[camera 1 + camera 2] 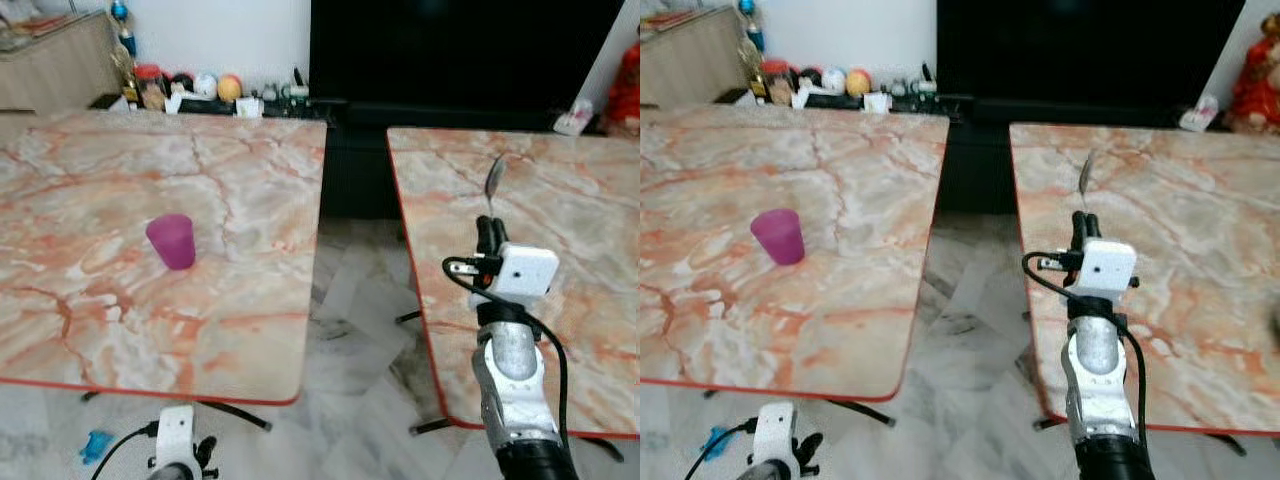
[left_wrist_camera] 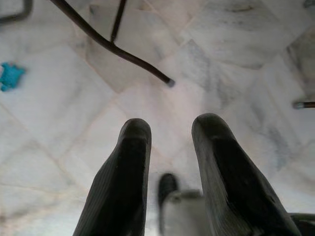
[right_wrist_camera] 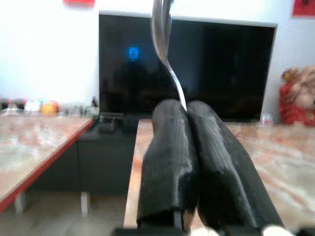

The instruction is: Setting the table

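Observation:
A purple cup (image 1: pixel 173 241) stands upright on the left marble table (image 1: pixel 230 200). My right gripper (image 1: pixel 489 234) is raised over the near left part of the right marble table (image 1: pixel 570 200), shut on a metal spoon (image 1: pixel 493 180) whose bowl points up and away. In the right wrist view the spoon (image 3: pixel 165 29) rises from between the closed fingers (image 3: pixel 170 162). My left gripper (image 2: pixel 170 142) hangs low over the floor, fingers apart with nothing between them.
A gap of white tiled floor (image 1: pixel 350 330) separates the two tables. A dark TV and low cabinet (image 1: pixel 450 60) stand behind, with small items (image 1: pixel 200 88) along the wall. A blue scrap (image 1: pixel 95 445) lies on the floor near my left arm.

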### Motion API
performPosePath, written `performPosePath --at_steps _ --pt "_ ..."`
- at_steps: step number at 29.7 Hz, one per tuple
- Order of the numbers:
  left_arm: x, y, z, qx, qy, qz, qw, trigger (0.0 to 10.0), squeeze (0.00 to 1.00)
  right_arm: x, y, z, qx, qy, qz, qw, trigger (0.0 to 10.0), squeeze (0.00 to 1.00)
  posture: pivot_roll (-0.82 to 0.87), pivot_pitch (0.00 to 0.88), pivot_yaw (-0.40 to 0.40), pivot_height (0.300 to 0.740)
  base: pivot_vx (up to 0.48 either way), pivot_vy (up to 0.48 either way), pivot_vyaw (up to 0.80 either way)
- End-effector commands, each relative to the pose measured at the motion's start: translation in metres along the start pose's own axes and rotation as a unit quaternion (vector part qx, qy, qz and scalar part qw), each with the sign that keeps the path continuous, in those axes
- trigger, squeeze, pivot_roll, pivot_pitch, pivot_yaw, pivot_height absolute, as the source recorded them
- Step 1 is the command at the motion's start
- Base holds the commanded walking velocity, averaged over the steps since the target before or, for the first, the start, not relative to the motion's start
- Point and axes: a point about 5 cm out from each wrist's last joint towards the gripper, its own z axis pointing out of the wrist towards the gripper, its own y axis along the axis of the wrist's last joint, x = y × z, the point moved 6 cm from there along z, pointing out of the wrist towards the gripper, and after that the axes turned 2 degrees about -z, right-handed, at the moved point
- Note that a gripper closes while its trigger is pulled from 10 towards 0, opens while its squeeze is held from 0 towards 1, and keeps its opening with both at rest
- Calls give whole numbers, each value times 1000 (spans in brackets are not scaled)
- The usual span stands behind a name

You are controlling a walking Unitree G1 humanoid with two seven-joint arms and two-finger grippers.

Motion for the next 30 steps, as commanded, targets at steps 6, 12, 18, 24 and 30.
performPosePath --at_steps 6,12,18,24,30 --pt "4 -3 -1 5 2 5 1000 10000 0 12 9 2 -17 24 -5 1000 10000 0 98 0 -40 740 0 -342 295" --pt "4 -3 -1 5 1 6 1000 10000 0 10 8 4 -13 18 4 1000 10000 0 96 0 -39 740 0 -343 140" --pt "3 -3 -1 5 0 6 1000 10000 0 10 8 4 -13 19 1 1000 10000 0 97 0 -39 740 0 -342 0" --pt "3 -3 -1 6 -1 5 1000 10000 0 6 8 5 -13 9 8 1000 10000 0 98 0 -39 740 0 -338 0" --pt "3 -4 -1 7 -1 6 1000 10000 0 3 10 6 -17 2 10 1000 10000 0 97 0 -37 740 0 -336 0"
